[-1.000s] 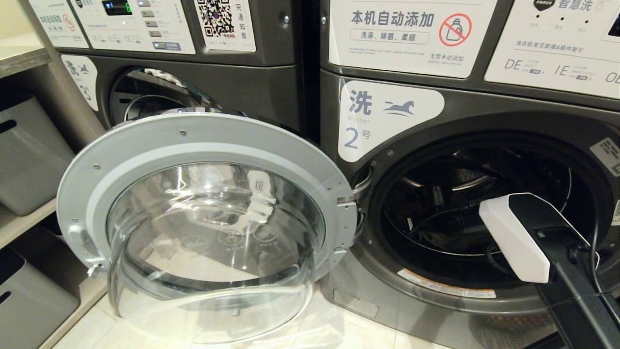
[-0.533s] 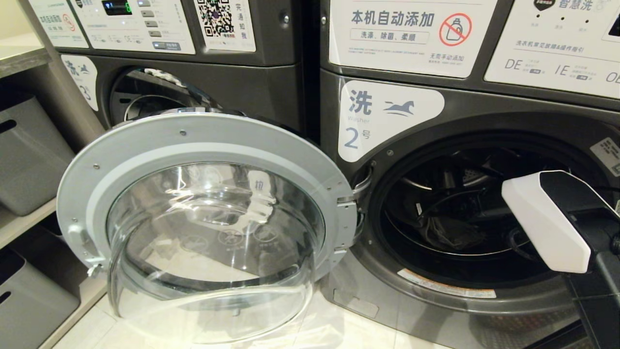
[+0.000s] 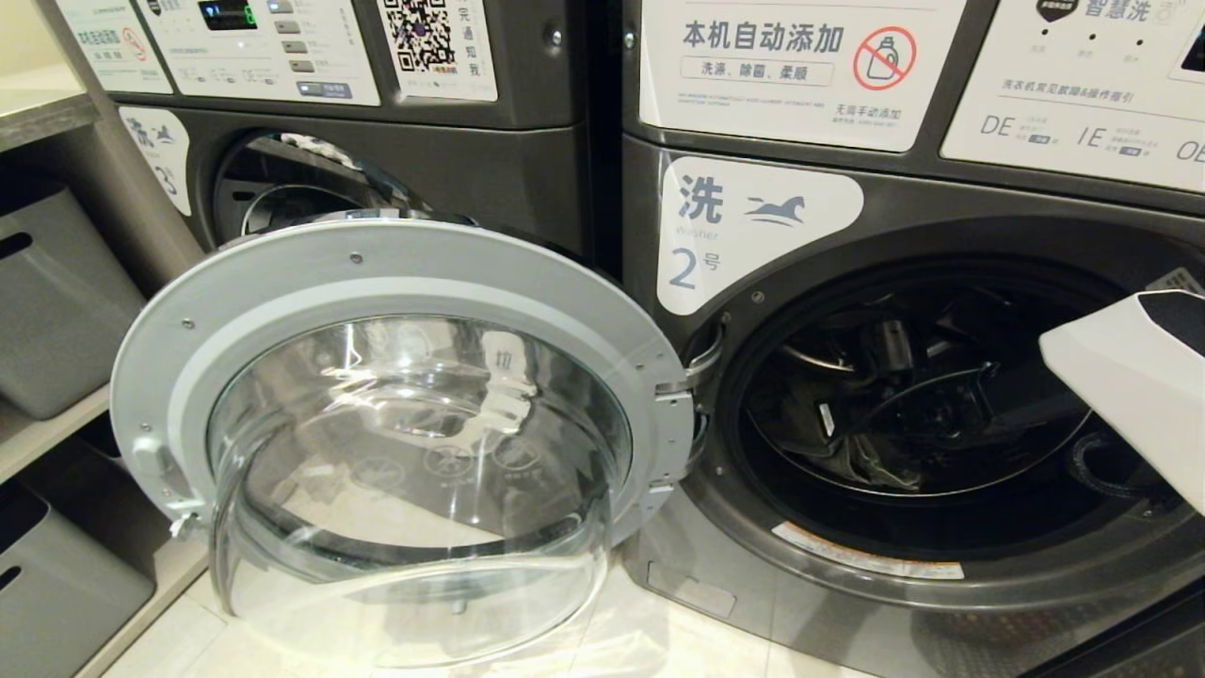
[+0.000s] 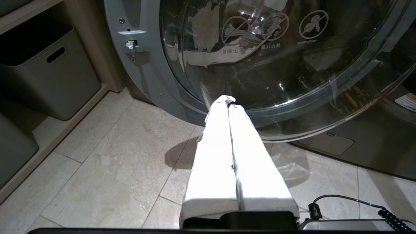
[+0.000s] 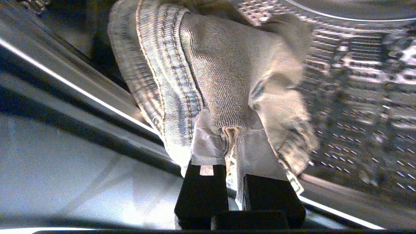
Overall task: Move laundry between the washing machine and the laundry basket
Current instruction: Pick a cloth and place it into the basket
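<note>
On the far left, grey bins sit on shelves. Next comes the washer's round glass door, swung fully open. My left gripper hangs low over the tiled floor, just in front of that door's lower rim, fingers pressed together and holding nothing. To the right, the drum is open and dark. My right gripper is inside it, fingers pinched narrow on a fold of grey denim cloth, which bunches over the fingers, close to the drum's perforated wall.
</note>
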You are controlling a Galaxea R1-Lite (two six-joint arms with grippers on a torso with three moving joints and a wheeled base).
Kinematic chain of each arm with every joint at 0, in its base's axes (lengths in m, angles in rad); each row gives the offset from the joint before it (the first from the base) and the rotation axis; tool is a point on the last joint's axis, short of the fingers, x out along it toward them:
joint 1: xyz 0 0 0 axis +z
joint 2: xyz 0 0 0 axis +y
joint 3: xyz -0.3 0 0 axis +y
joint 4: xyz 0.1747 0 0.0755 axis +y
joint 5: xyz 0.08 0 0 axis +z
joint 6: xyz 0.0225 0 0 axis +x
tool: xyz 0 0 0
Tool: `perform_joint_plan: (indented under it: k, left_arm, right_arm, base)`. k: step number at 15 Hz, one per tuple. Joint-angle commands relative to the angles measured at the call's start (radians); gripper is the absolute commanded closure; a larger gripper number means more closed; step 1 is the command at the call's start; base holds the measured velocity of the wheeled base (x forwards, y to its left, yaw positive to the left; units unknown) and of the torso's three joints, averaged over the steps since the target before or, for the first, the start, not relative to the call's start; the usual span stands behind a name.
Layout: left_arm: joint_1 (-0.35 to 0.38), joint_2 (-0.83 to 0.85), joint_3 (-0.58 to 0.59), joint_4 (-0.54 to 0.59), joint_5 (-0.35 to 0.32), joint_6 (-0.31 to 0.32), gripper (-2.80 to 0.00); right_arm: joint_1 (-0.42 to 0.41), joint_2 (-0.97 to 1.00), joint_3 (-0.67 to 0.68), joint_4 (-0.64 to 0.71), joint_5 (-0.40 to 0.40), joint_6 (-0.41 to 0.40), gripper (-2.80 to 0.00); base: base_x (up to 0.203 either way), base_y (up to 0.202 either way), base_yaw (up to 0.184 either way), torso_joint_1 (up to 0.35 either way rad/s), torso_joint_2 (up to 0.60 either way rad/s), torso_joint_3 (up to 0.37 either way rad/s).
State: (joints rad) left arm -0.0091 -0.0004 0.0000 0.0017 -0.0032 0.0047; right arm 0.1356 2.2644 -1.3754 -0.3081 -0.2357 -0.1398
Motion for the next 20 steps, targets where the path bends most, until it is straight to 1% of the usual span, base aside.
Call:
perform_joint_plan:
  k: [1, 5, 7, 9, 14, 19, 20]
  left_arm:
    - [0.0, 0.0, 0.0, 0.0, 0.0, 0.0, 0.0]
    - [0.0, 0.0, 0.0, 0.0, 0.0, 0.0, 0.0]
    - [0.0, 0.0, 0.0, 0.0, 0.0, 0.0, 0.0]
    - [0.0, 0.0, 0.0, 0.001, 0.0, 0.0, 0.0]
    - [0.0, 0.0, 0.0, 0.0, 0.0, 0.0, 0.0]
    - [0.0, 0.0, 0.0, 0.0, 0.0, 0.0, 0.0]
    - [0.0, 0.0, 0.0, 0.0, 0.0, 0.0, 0.0]
  right_arm:
    - [0.002, -0.092, 0.116, -0.042, 0.001, -0.003, 0.0]
    - [0.004, -0.183, 0.263, -0.108, 0.003, -0.047, 0.0]
    - [0.004, -0.246, 0.323, -0.119, 0.007, -0.049, 0.0]
    - [0.009, -0.318, 0.404, -0.121, 0.027, -0.051, 0.0]
    - [0.049, -0.541, 0.642, -0.12, 0.058, -0.053, 0.0]
    - [0.064, -0.784, 0.836, -0.116, 0.055, -0.06, 0.0]
    - [0.065, -0.831, 0.874, -0.116, 0.053, -0.072, 0.0]
  base:
    - [0.0, 0.0, 0.0, 0.0, 0.0, 0.0]
    - [0.0, 0.0, 0.0, 0.0, 0.0, 0.0]
    - [0.0, 0.0, 0.0, 0.0, 0.0, 0.0]
    - [0.0, 0.0, 0.0, 0.0, 0.0, 0.0]
    - [0.0, 0.0, 0.0, 0.0, 0.0, 0.0]
    - [0.0, 0.0, 0.0, 0.0, 0.0, 0.0]
    - [0.0, 0.0, 0.0, 0.0, 0.0, 0.0]
